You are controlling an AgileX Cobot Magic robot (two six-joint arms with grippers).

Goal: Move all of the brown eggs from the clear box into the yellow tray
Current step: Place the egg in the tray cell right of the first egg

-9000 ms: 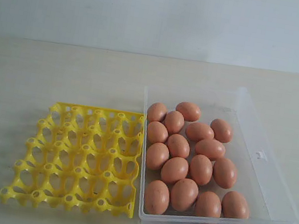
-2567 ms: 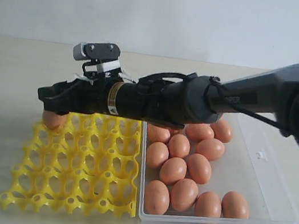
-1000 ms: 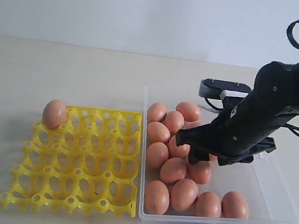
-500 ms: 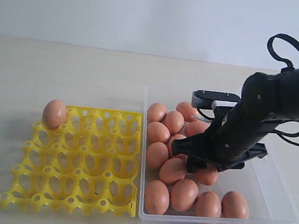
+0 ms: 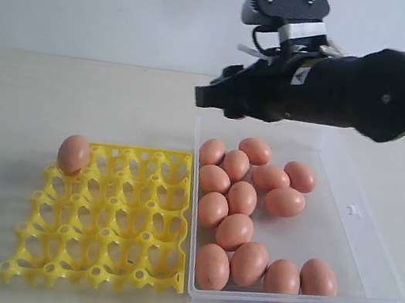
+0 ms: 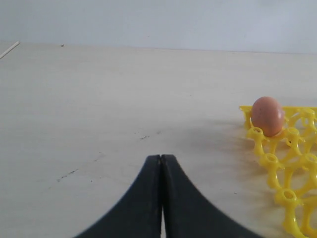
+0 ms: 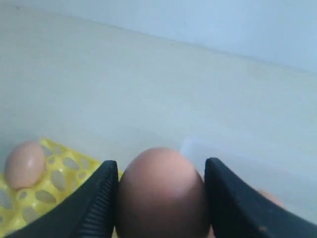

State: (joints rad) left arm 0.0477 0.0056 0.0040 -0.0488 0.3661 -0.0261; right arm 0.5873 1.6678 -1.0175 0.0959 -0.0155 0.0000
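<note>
My right gripper (image 5: 221, 101) hangs high over the far left corner of the clear box (image 5: 361, 250). It is shut on a brown egg (image 7: 161, 193), which fills the gap between both fingers in the right wrist view. Several brown eggs (image 5: 236, 230) lie loose in the left and near parts of the box. One egg (image 5: 74, 154) stands in the far left corner cup of the yellow tray (image 5: 122, 208); the left wrist view shows this egg (image 6: 267, 115) too. My left gripper (image 6: 161, 158) is shut and empty, well above bare table left of the tray (image 6: 292, 163).
The tray and the box sit side by side, touching, on a pale wooden table (image 5: 55, 94). A white wall stands behind. A narrow strip along the right side of the box floor is bare. The right arm (image 5: 372, 79) stretches in from the right, above the box.
The right gripper was down among the eggs in the box; now it has risen up and to the left with an egg held. One egg fewer lies in the box.
</note>
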